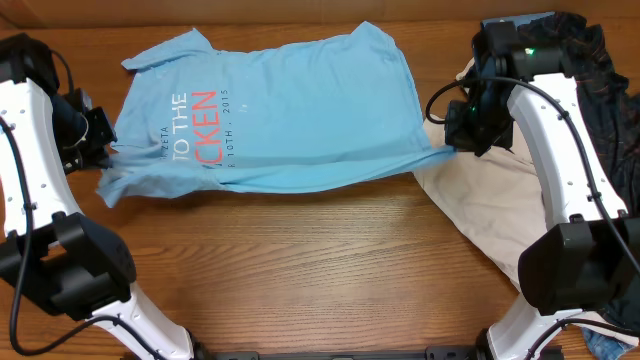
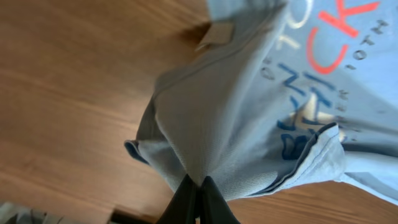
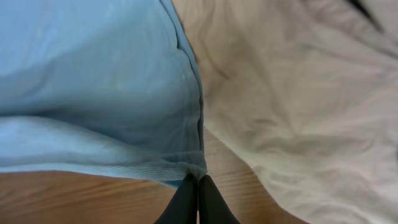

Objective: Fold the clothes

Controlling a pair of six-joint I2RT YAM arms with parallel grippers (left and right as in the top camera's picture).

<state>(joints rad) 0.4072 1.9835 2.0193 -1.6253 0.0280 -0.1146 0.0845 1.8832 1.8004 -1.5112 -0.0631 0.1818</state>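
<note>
Fabric runs from one arm to the other: the shirt (image 1: 290, 110), light blue with white and coral lettering facing up, lies spread on the tabletop (image 1: 320, 280) toward twelve o'clock. At nine o'clock the left hand (image 2: 196, 190) is pressed together on a bunched fold at the shirt's edge, the cloth gathered to a peak in its grip. At three o'clock the right hand (image 3: 198, 186) pinches the shirt's hemmed corner, just beside the cream garment (image 1: 500, 210). A black garment (image 1: 600, 90) is heaped at two o'clock, against the cream one.
</note>
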